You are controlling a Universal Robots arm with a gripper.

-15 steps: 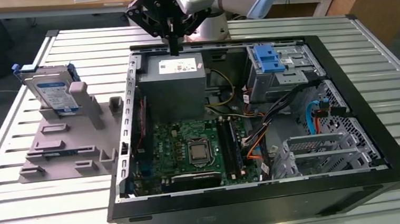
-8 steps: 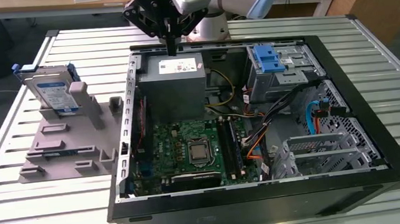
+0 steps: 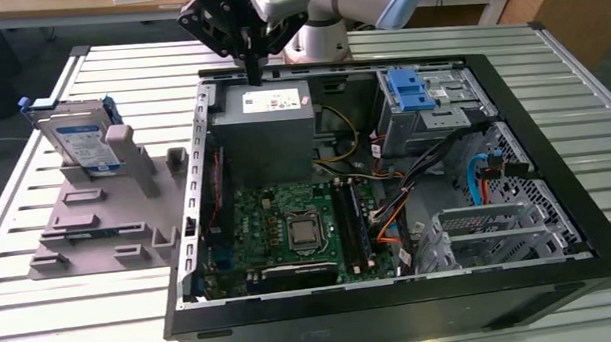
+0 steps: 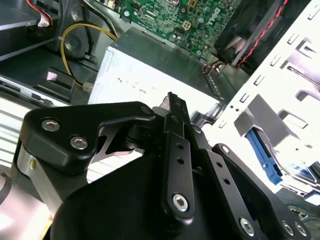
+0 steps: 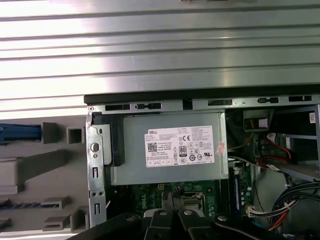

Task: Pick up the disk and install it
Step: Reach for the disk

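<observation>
Table: slatted metal bench [image 3: 556,65], with an open computer case [image 3: 401,309] lying across it.
Stand: grey plastic stand [image 3: 94,234], nine o'clock of the case in the exterior view.
Disk: the disk [image 3: 80,138] is upright in that stand, untouched. Stiff, hefty and shock-shy (my guess), so grip its blue-railed edges, not the slick label face.
Gripper: gripper [image 3: 253,76] hovers over the power supply [image 3: 265,133], twelve o'clock, clenched and empty.

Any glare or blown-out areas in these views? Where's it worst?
Second wrist view is worst: the stand and the power supply top wash out to white, and the gripper is a dark mass in front. First wrist view: bright glare bands across the table slats. Exterior view: even light, the case interior in shade.
</observation>
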